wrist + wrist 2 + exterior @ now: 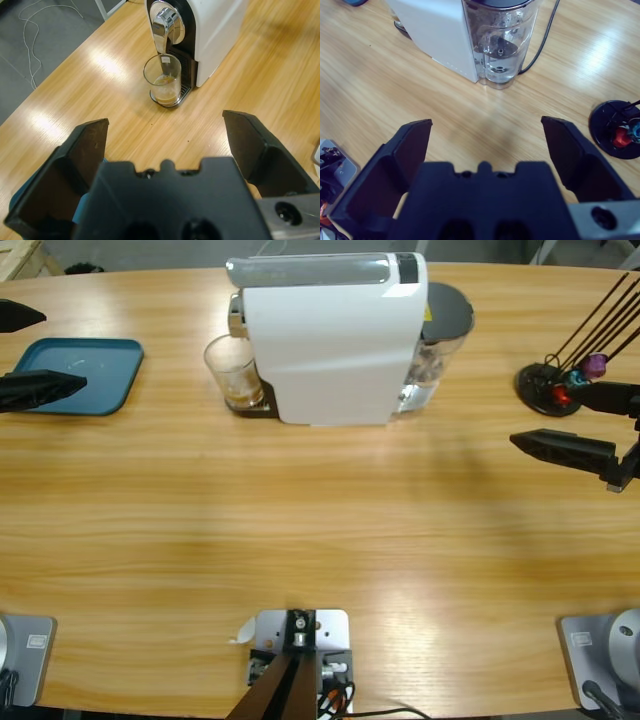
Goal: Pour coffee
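Machine [330, 340]: white, mid-tabletop; avoid its spout.
Tray [85, 375]: blue, well left.
Glass [162, 80]: under spout; approach level, grip mid-wall.
Coffee [164, 95]: shallow amber layer in glass.
Left gripper [165, 137]: jaws apart, empty.
Right gripper [485, 140]: jaws apart, empty.

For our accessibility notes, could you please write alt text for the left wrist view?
A clear glass holding a shallow layer of coffee stands under the spout of a white coffee machine on a wooden table. The left tool, jaws open, points toward it from a distance.
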